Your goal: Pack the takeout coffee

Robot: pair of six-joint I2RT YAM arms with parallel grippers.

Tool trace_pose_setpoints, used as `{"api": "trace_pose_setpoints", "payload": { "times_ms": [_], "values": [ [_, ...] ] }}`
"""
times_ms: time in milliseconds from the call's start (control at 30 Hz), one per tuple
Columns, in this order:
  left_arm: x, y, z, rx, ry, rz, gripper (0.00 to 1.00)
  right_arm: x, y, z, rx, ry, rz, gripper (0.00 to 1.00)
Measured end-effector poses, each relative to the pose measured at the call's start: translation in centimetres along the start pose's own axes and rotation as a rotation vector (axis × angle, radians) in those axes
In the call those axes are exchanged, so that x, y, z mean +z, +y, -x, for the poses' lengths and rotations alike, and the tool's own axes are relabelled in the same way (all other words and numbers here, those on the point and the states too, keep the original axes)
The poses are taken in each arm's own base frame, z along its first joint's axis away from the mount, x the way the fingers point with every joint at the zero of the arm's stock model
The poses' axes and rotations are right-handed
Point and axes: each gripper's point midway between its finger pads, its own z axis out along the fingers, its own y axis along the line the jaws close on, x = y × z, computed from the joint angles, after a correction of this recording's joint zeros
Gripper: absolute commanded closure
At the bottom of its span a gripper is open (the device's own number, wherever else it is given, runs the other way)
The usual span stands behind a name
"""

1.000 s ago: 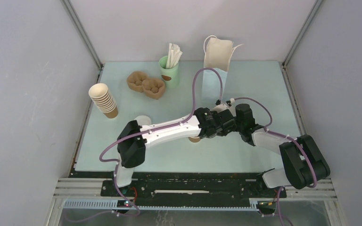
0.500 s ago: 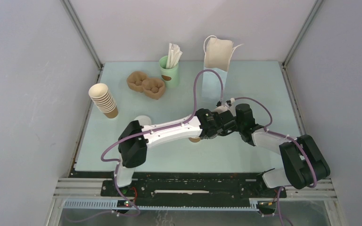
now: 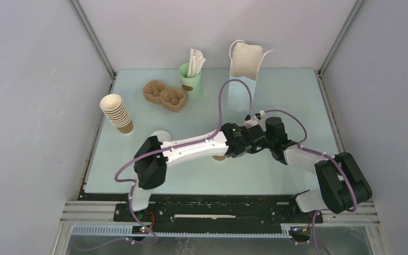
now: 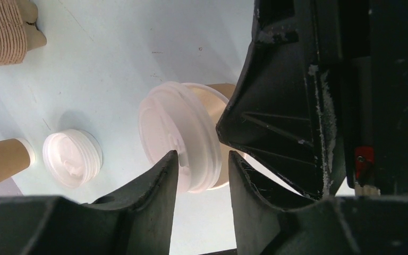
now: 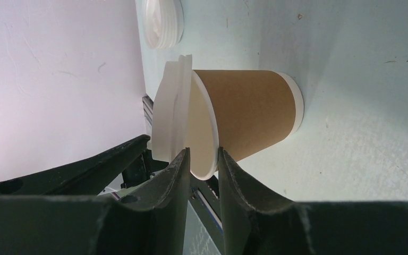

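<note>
The right gripper's [image 5: 202,154] fingers [image 5: 180,175] are pinched on the rim of the takeout coffee cup [image 5: 249,111], which seems to stand on the table [image 3: 297,95], mid-front beneath both wrists. The left gripper's [image 4: 202,159] fingers [image 4: 159,186] straddle its white lid [image 4: 178,138], which sits askew; I cannot tell whether they press on it. The paper wall looks light and crushable and the lid slippery, so the stiffer rim is probably the best place to hold.

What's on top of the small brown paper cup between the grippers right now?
A round white plastic lid, tilted, not flush on the rim. It hides whatever is inside the small brown paper cup.
</note>
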Motion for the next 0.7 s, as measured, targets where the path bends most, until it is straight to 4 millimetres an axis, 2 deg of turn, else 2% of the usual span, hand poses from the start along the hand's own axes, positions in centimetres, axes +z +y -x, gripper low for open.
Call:
{"api": "trace_pose_setpoints", "payload": {
  "times_ms": [367,600,700],
  "values": [
    [0.0,-0.4,-0.1,-0.001,0.006,-0.02,0.49,-0.2,-0.3,0.1,0.005,-0.003,-0.013,0.64],
    [0.0,-0.5,0.0,-0.004,0.005,-0.028,0.48,-1.7,0.2,1.1,-0.018,-0.056,-0.021,0.62],
    [0.0,-0.6,0.0,-0.005,0.003,-0.03,0.44,-2.3,0.3,1.4,-0.031,-0.076,-0.029,0.61]
  ]
}}
